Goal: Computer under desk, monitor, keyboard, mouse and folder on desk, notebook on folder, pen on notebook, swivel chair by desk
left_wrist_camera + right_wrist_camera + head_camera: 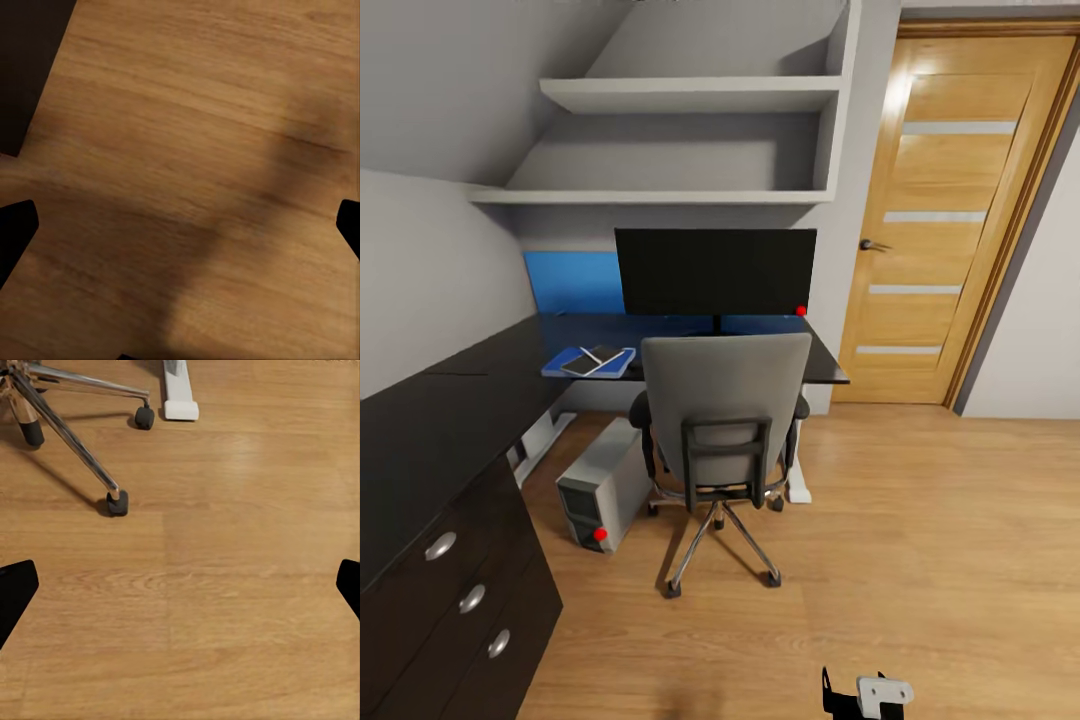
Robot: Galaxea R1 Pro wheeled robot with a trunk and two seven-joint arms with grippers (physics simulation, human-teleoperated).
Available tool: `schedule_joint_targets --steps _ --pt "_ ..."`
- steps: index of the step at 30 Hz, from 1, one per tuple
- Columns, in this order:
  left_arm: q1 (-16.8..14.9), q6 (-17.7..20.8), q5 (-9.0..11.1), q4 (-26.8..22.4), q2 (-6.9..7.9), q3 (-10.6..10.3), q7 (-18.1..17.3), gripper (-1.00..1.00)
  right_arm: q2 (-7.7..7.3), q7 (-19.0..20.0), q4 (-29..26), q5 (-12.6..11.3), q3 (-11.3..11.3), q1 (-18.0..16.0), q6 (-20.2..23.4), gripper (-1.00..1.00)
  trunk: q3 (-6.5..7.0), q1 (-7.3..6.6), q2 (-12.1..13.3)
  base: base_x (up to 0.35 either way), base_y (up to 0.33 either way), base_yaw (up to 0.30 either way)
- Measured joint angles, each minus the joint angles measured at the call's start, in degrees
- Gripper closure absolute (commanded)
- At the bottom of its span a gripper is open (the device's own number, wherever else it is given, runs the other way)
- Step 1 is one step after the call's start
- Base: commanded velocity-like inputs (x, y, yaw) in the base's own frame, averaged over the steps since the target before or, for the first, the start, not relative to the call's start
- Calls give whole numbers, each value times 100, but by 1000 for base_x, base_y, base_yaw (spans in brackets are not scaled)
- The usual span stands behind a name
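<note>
Above wood floor [225, 607], both arms lowered, fingers [15, 592] spread, empty

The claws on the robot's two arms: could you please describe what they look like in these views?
In each wrist view, the claw's fingertips show as plain black, blunt wedges at the two side edges: left claw, right claw. In the head view, a black bracket carrying a light grey rounded block with small dark holes sits at the bottom edge. No cables or markings are visible.

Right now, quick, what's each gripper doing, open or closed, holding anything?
Left gripper: open, empty, over the wood floor.
Right gripper: open, empty, near the swivel chair base.
</note>
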Motion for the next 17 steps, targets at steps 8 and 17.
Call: schedule_joint_targets --steps 8,17 --pt "0 9 1 -5 -8 8 -14 -100 0 0 0 0 0 0 0 -100 144 -176 321 0 0 0" --pt "0 -8 12 -5 1 32 -41 -100 0 0 0 0 2 -1 0 -100 305 -373 682 0 0 0"
